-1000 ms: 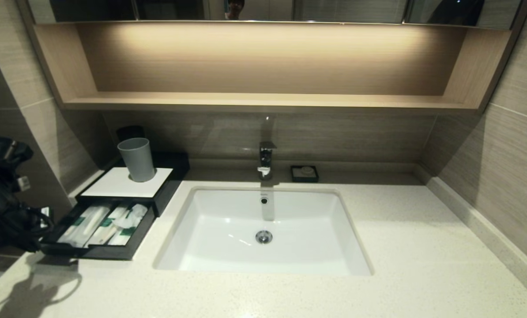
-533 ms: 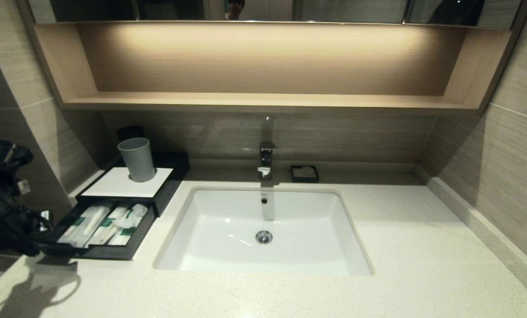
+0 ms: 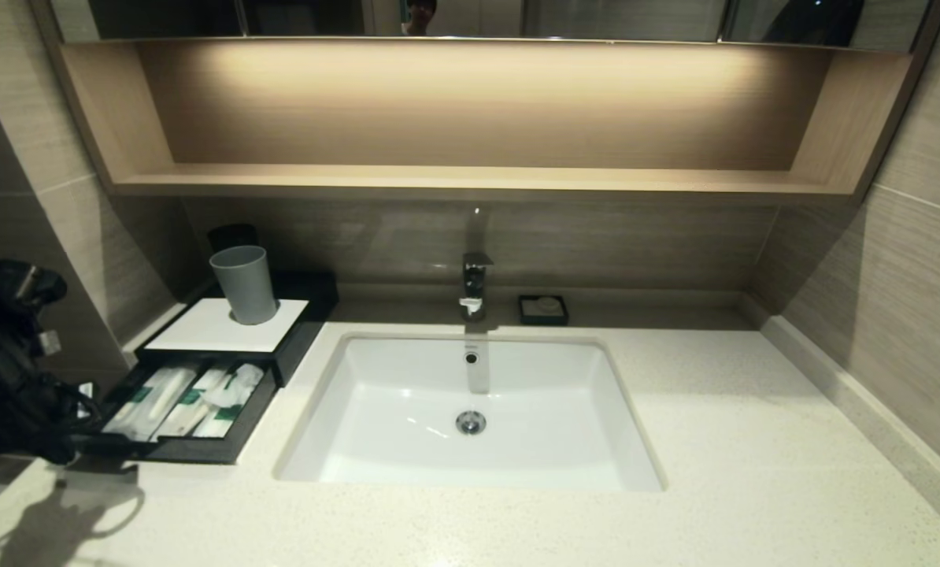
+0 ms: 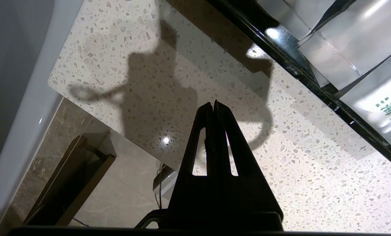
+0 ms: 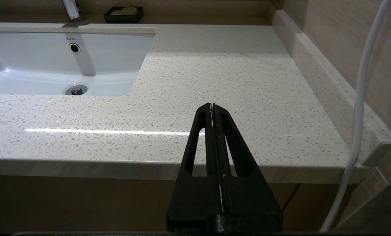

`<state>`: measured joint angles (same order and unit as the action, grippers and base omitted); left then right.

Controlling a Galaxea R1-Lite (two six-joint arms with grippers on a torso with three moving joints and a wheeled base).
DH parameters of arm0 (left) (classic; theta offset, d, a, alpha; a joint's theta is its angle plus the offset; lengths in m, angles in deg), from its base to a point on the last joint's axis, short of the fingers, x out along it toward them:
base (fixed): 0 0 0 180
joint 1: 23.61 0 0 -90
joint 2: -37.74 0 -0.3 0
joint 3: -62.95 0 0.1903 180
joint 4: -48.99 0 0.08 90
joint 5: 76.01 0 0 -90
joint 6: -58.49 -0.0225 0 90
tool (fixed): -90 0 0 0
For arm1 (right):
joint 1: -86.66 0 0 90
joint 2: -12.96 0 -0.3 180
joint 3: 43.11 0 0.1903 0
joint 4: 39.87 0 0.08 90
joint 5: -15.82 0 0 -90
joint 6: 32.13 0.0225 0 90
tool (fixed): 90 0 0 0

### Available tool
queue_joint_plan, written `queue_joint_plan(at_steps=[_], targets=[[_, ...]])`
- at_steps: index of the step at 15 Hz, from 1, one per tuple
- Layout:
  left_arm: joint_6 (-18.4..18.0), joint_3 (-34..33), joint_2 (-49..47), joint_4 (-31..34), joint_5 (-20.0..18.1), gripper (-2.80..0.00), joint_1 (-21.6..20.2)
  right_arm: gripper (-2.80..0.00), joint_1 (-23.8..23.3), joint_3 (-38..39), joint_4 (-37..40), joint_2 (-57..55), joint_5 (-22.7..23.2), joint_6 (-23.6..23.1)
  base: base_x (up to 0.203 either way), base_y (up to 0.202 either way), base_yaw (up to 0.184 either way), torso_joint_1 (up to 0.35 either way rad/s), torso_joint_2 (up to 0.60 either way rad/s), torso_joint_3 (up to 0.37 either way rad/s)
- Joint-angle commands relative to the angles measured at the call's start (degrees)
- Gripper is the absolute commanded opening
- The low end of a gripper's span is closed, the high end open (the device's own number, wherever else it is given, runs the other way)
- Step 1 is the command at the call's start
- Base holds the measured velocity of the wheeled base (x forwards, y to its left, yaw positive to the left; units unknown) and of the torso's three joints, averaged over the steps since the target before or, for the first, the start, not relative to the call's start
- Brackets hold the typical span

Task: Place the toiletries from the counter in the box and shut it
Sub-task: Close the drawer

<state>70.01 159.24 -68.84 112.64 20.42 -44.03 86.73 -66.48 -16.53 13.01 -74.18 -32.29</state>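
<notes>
Three clear-wrapped, green-labelled toiletries (image 3: 183, 400) lying side by side in pulled-out drawer of low black white-topped box (image 3: 226, 324) near tabletop (image 3: 698, 409) left edge, long axes running front to back. Left tool (image 4: 214, 104) pinched empty beside drawer; right tool (image 5: 212, 105) likewise closed at front-right edge.

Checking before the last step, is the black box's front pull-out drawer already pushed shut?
No, the drawer of the black box stands pulled out, with the plastic-wrapped toiletries lying exposed inside it.
</notes>
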Motion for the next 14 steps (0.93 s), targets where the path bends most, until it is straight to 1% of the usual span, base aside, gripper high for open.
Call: queue_joint_plan(at_steps=[1, 10, 14], targets=[[0.15, 0.03, -1.29, 0.20, -0.02, -2.80, 0.03, -2.80, 0.01, 0.09, -0.04, -0.05, 0.00, -0.02, 0.000, 0.000, 0.000, 0.000, 0.00, 0.000], [0.38, 0.64, -5.11, -2.73, -0.43, -2.80, 0.11, -2.80, 0.01, 0.09, -0.06, -0.04, 0.00, -0.02, 0.000, 0.000, 0.000, 0.000, 0.00, 0.000], [0.61, 0.82, -5.22, -4.43, -0.85, -2.80, 0.68, -2.80, 0.01, 0.09, 0.00, 0.04, 0.00, -0.02, 0.000, 0.000, 0.000, 0.000, 0.00, 0.000]])
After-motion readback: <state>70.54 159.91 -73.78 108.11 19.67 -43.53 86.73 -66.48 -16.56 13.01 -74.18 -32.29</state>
